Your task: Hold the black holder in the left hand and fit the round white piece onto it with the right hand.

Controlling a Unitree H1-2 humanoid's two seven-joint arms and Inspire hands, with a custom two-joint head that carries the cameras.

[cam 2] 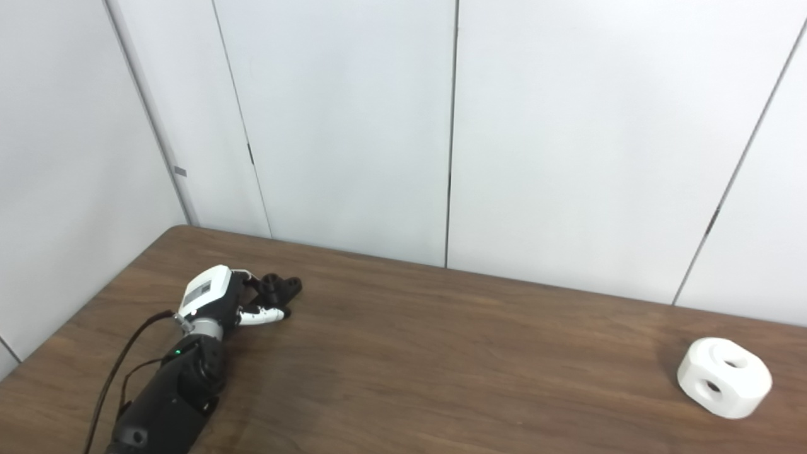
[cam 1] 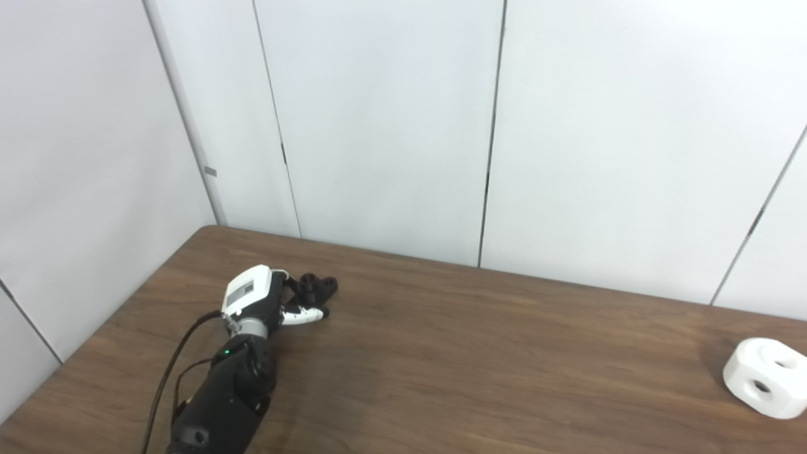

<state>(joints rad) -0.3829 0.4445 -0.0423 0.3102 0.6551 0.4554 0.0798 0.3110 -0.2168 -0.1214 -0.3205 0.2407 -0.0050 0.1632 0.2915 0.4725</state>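
Observation:
The black holder (cam 1: 318, 287) lies on the brown table (cam 1: 479, 366) at the far left, near the back edge. My left hand (cam 1: 260, 299) rests right beside it, on its near-left side. Its fingers reach toward the holder and its white-tipped thumb (cam 1: 304, 314) stretches out just in front of it, apart from it; I see no closed grasp. The round white piece (cam 1: 768, 377), with holes in its sides, sits on the table at the far right. My right hand is out of both views.
White wall panels (cam 1: 391, 126) stand close behind the table's back edge and along its left side. A black cable (cam 1: 165, 378) trails from the left wrist down along the forearm.

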